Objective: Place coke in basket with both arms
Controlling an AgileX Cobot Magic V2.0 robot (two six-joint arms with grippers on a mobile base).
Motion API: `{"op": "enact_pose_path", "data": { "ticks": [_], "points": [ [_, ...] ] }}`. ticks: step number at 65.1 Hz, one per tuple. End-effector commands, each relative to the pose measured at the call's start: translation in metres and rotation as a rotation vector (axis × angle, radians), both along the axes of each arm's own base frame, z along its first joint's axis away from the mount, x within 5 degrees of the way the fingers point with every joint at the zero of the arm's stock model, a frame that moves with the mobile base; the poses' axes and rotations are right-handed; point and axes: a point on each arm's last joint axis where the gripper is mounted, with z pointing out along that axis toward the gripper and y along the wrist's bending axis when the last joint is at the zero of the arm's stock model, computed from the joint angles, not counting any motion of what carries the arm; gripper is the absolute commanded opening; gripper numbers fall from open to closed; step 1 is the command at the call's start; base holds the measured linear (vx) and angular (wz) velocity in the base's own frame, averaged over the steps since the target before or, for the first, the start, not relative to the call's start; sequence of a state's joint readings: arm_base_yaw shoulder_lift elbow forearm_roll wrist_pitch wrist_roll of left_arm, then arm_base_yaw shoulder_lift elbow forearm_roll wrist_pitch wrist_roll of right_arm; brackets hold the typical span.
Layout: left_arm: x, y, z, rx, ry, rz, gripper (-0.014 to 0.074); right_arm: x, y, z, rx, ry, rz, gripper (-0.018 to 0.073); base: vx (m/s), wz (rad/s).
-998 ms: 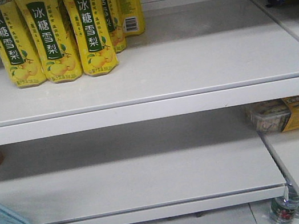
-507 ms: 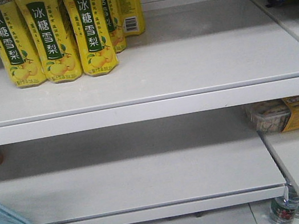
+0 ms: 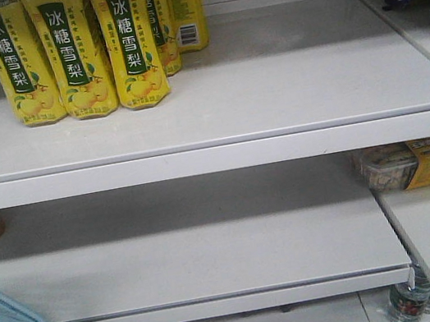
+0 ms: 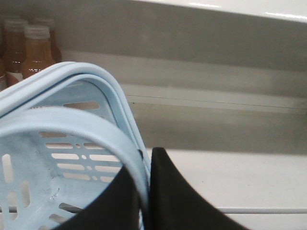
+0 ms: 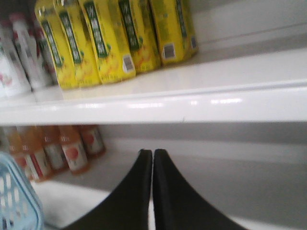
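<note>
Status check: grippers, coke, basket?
Left gripper shut on basket rim. Right gripper shut, empty. No coke visible. Shelf ahead.

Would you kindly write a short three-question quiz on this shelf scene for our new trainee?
1. True or false: the right black wedge-shaped gripper holds a bottle.
2. What is the left black wedge-shaped gripper clamped on? A) a red can B) the rim of the light blue plastic basket C) a cardboard box
3. Fill in: the yellow drink cartons stand on the ___ white metal shelf in the front view.

Key: 1 false, its jaws are shut with nothing between them. 2 B. 3 upper.
</note>
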State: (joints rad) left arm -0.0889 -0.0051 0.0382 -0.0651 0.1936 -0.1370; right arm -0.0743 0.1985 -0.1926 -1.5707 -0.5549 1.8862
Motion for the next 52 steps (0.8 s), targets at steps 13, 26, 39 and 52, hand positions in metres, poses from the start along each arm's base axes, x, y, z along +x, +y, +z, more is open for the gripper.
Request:
{"op": "enact_pose_path", "data": {
  "ticks": [13, 26, 39, 52],
  "points": [
    [-0.002, 0.001, 0.025, 0.065, -0.195, 0.01, -0.0006, 0.006, -0.032, 0.028, 0.389, -0.123, -0.29, -0.0005, 0.0, 0.0],
    [-0.002, 0.001, 0.025, 0.065, -0.195, 0.01, -0.0006, 0.01, -0.045, 0.009, 0.432, 0.078, -0.461, -0.0005, 0.0, 0.0],
    [-0.002, 0.001, 0.025, 0.065, -0.194, 0.009, -0.0006, 0.012, -0.045, -0.02, 0.308, 0.123, -0.481, -0.0005, 0.0, 0.0],
    [-0.002, 0.001, 0.025, 0.065, -0.194, 0.009, -0.0006, 0.005, -0.045, -0.056, 0.236, 0.07, -0.491, -0.0005, 0.0, 0.0]
  ]
}}
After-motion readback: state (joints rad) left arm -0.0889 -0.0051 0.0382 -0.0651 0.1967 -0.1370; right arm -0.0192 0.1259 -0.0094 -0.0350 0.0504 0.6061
